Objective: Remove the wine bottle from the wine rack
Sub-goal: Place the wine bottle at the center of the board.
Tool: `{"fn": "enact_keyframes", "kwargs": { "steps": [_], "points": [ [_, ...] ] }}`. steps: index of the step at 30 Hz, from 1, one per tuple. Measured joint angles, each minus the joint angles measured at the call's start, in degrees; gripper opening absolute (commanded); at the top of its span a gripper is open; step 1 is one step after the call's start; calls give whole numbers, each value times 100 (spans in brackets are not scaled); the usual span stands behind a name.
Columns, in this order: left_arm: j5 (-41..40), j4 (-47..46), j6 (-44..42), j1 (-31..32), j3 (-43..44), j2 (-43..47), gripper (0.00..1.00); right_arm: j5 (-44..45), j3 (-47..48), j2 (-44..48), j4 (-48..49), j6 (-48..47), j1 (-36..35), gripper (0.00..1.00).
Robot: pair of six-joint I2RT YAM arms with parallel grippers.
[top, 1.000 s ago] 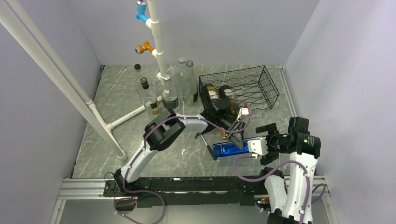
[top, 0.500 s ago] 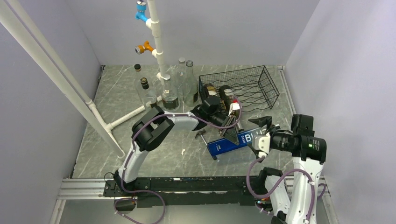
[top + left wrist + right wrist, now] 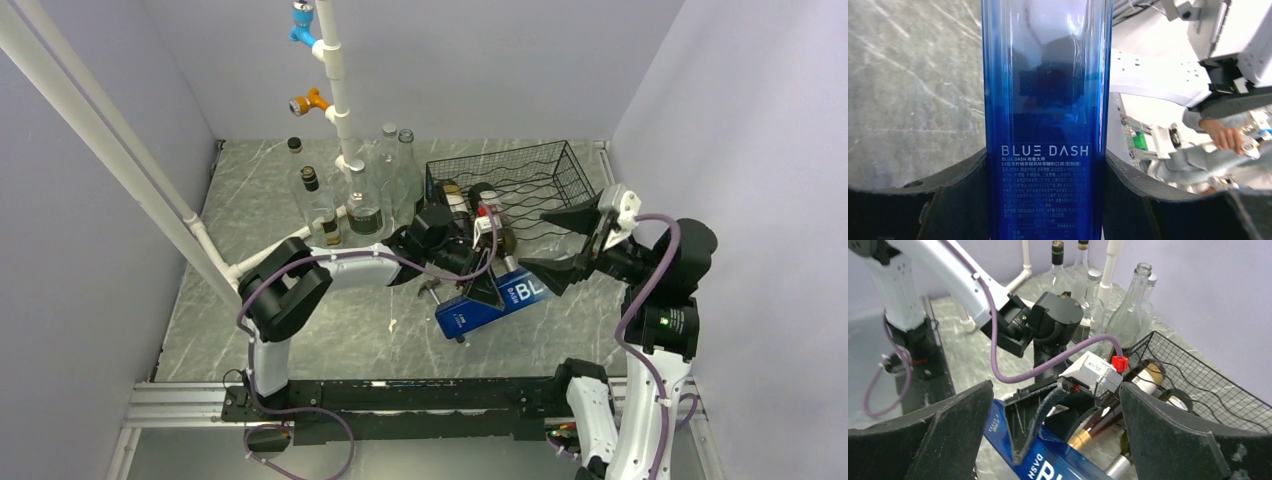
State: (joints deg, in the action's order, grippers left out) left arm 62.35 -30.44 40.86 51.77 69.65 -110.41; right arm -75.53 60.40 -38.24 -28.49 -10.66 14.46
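A blue wine bottle (image 3: 497, 300) labelled BLUE DASH lies slanted just in front of the wine rack (image 3: 560, 170), a black wire basket at the back right. My left gripper (image 3: 487, 290) is shut on the bottle's body; in the left wrist view both black fingers (image 3: 955, 192) press its flat sides (image 3: 1048, 100). My right gripper (image 3: 533, 240) hangs open above the bottle's right end, in front of the rack. From the right wrist, its jaws (image 3: 1054, 385) stand wide apart over the blue bottle (image 3: 1048, 466) and the rack (image 3: 1213, 372).
Two dark bottles (image 3: 470, 200) lie in the rack's left end. Several glass bottles (image 3: 365, 195) stand at the back beside a white pipe stand (image 3: 335, 80). A small dark tool (image 3: 433, 290) lies left of the blue bottle. Grey walls close in on three sides.
My right arm has risen from beside the bottle's near end and swung up toward the rack, still open. My left arm has drawn the blue bottle a little leftward.
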Motion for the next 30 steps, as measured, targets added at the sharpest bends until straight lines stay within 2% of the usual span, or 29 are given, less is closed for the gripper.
{"fn": "enact_keyframes", "kwargs": {
  "steps": [5, 14, 22, 30],
  "points": [
    [-916, 232, -216, 0, -588, 553, 0, 9, -26, 4, 946, 1644, 138, 99],
    [-2697, 236, -551, 70, -1692, 1725, 0, 208, -415, -22, 1200, 2789, 306, 98],
    [-4190, -52, -935, 492, -2396, 2479, 0, 573, -573, -251, 874, 3038, 348, 96],
    [-5910, -234, -1606, 1025, -2684, 2647, 0, 1054, -496, -741, -197, 2529, 345, 96]
  ]
}}
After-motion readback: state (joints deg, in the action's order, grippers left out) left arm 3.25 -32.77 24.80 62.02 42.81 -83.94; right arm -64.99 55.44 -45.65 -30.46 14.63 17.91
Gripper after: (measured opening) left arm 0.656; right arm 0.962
